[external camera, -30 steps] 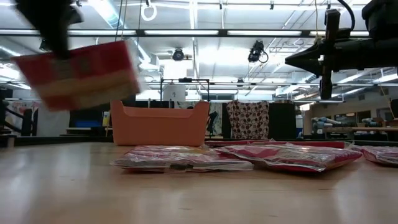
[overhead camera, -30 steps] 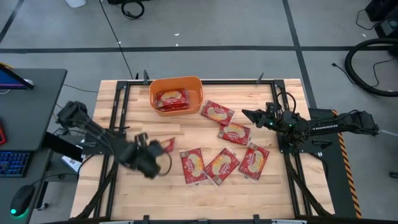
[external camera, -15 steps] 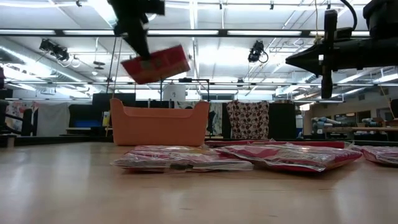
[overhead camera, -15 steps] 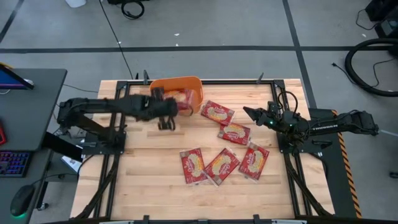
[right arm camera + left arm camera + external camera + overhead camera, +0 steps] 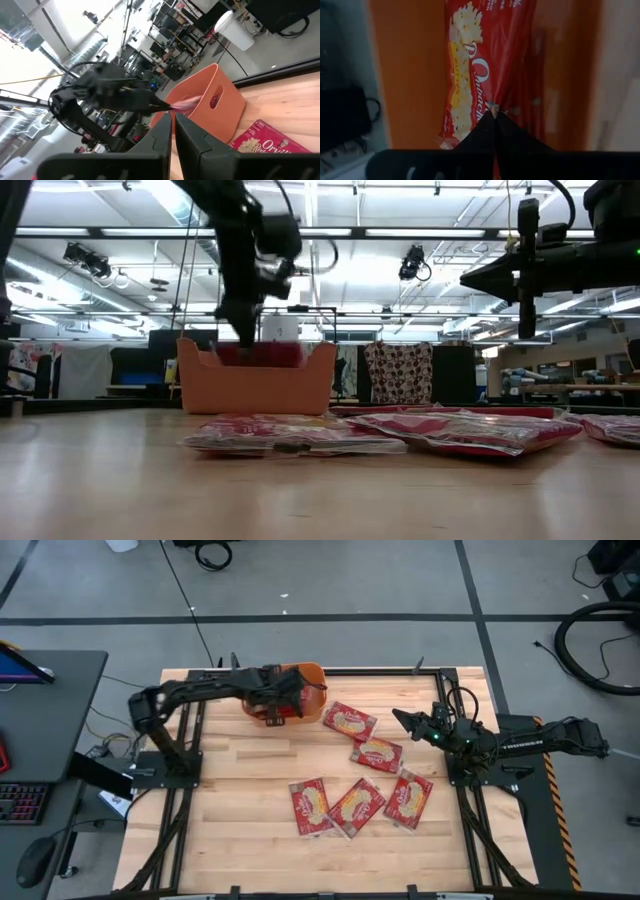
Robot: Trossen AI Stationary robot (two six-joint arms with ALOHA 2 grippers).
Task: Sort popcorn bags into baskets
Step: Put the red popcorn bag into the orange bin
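Note:
My left gripper [image 5: 281, 700] reaches over the orange basket [image 5: 312, 676] at the table's back and is shut on a red popcorn bag [image 5: 470, 65], which hangs down inside the basket [image 5: 405, 75]. In the low view the gripper [image 5: 243, 330] dips behind the basket's front wall [image 5: 256, 385]. Several more popcorn bags lie flat on the table, among them one [image 5: 349, 721] beside the basket and one [image 5: 311, 806] near the front. My right gripper [image 5: 399, 718] is shut and empty, held above the table's right side.
The black frame rails [image 5: 190, 720] run along the table's edges. A desk [image 5: 40, 710] stands to the left of the table. Bare wood [image 5: 240, 790] lies at the front left.
My left arm swung from the front left of the table to the back, carrying the popcorn bag over and down into the orange basket. The right arm has not moved.

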